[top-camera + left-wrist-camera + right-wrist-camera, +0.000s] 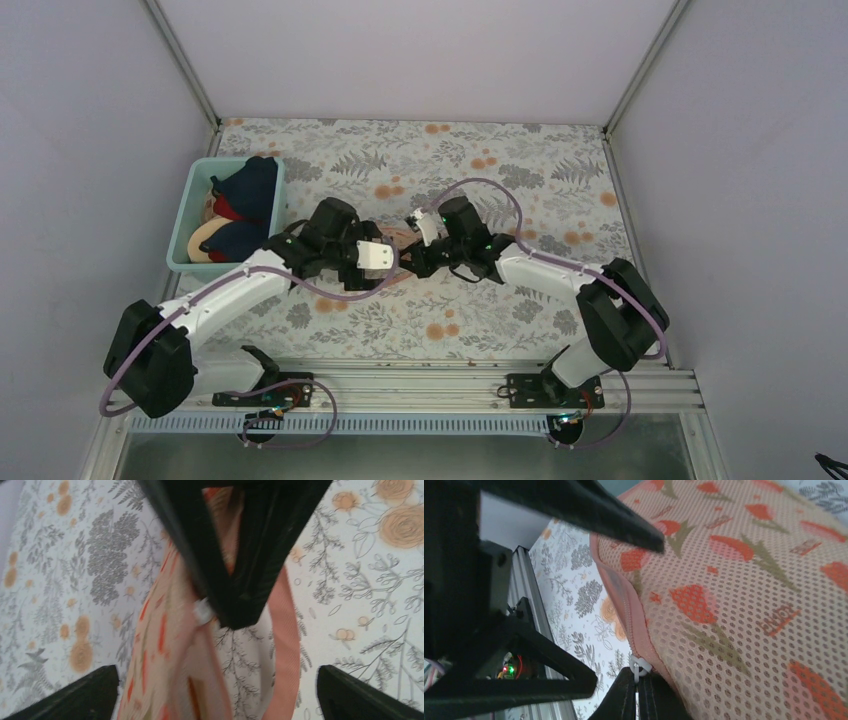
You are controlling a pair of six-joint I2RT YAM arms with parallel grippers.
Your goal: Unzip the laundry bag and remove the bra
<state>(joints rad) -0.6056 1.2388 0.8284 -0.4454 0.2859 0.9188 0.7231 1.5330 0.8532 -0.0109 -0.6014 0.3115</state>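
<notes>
The laundry bag, peach mesh printed with orange-red flowers, is lifted between my two grippers; only a peach sliver shows in the top view. My right gripper is shut on the white zipper pull at the bag's edge; it also shows in the left wrist view as a black wedge. My left gripper is open wide, its fingers either side of the bag and its pink loop. The mustard bra is hidden.
A teal bin at the back left holds navy-and-red bras and a beige bra. The floral tablecloth covers the table. The aluminium rail with the arm bases runs along the near edge. Grey walls enclose three sides.
</notes>
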